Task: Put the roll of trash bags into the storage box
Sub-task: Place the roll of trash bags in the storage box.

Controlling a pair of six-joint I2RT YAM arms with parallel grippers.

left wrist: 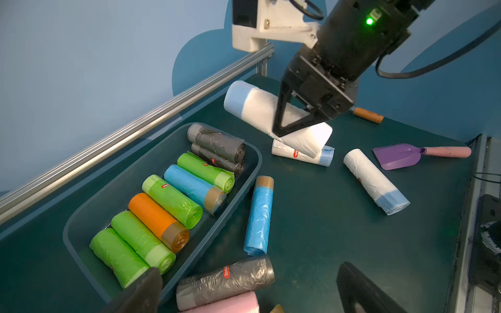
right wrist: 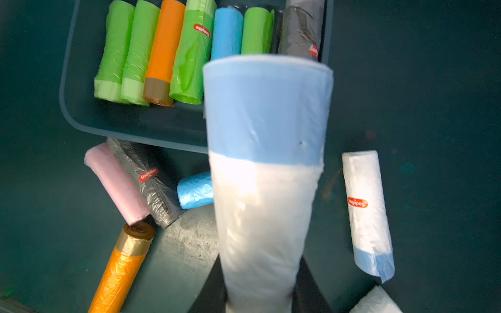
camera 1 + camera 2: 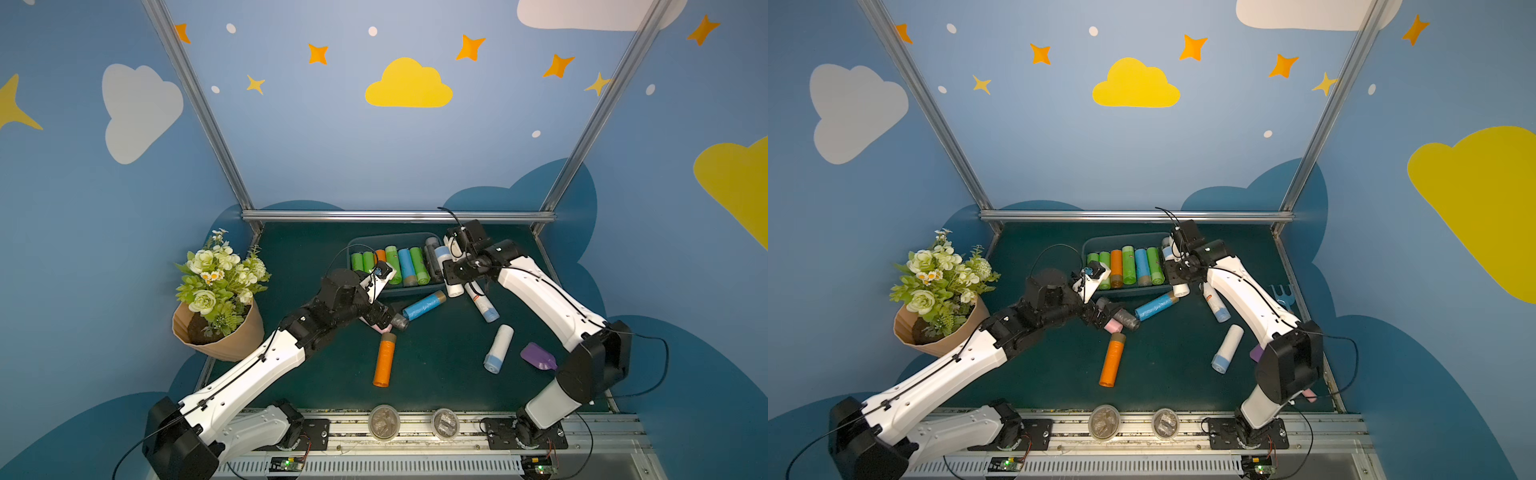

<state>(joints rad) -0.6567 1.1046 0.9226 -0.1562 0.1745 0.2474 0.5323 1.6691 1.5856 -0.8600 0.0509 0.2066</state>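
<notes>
The blue-grey storage box (image 3: 365, 243) sits at the back of the mat and holds several green, orange, blue and grey rolls side by side. My right gripper (image 2: 261, 271) is shut on a white roll of trash bags with a light-blue end (image 2: 265, 162). That roll (image 1: 252, 105) hangs tilted just off the box's right end, above another white roll (image 1: 301, 154). My left gripper (image 1: 249, 295) stands open high over the mat in front of the box. A grey roll (image 1: 225, 279) and a pink roll (image 1: 230, 305) lie on the mat below it, untouched.
Loose on the mat lie a blue roll (image 3: 424, 305), an orange roll (image 3: 384, 359) and a white roll (image 3: 498, 348). A purple scoop (image 3: 538, 356) rests at the right edge. A potted bouquet (image 3: 220, 299) stands at the left. Two round dishes (image 3: 383, 422) sit on the front rail.
</notes>
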